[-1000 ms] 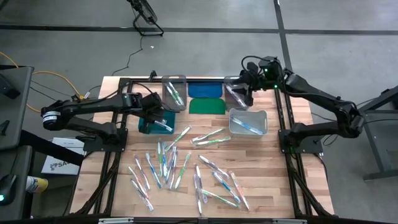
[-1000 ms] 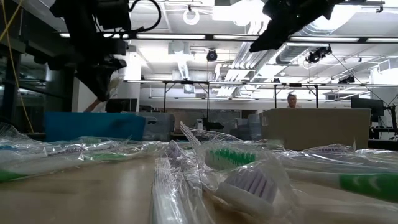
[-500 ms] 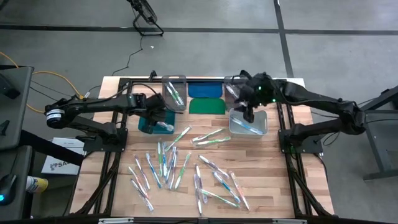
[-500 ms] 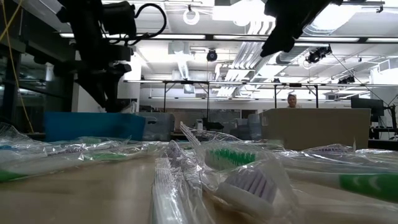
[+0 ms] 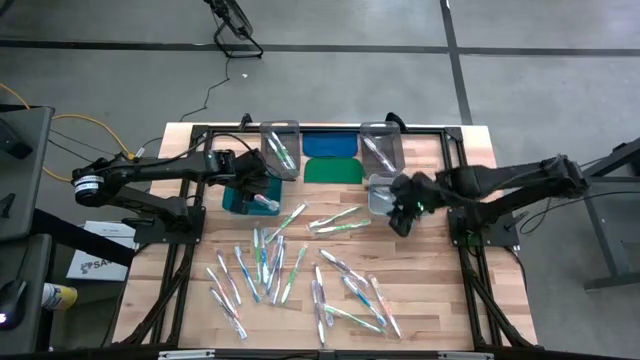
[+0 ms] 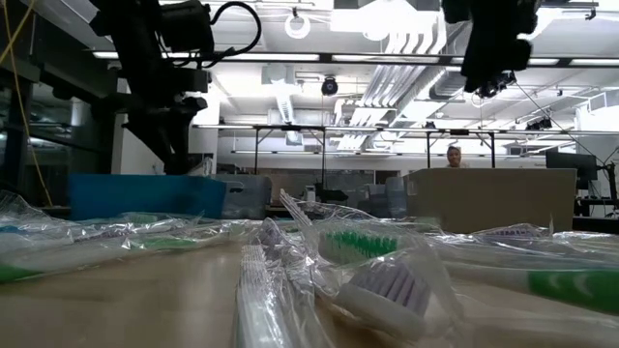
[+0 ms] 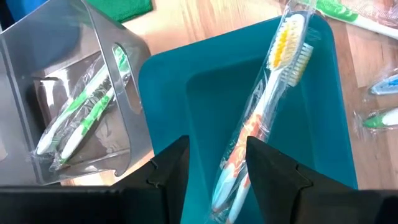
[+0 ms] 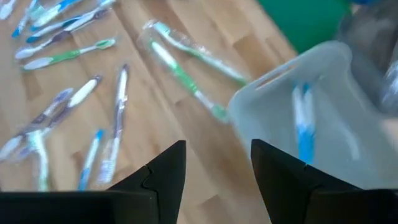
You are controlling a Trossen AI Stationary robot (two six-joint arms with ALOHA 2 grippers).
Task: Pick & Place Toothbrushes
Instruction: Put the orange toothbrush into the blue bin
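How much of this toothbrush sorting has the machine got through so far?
Only a little. A few toothbrushes lie in bins: two orange ones in the teal bin, green ones in a clear bin, two blue ones in another clear bin. The left gripper, open, hangs over the teal bin; the right gripper is open and empty. Dozens of loose toothbrushes wait on the table.

I work in a big open lab or workshop hall: grey concrete floor [image 5: 560,100], strip lights and bare ducts [image 6: 387,82] overhead, workbenches [image 6: 319,193] behind my desk [image 5: 430,290].
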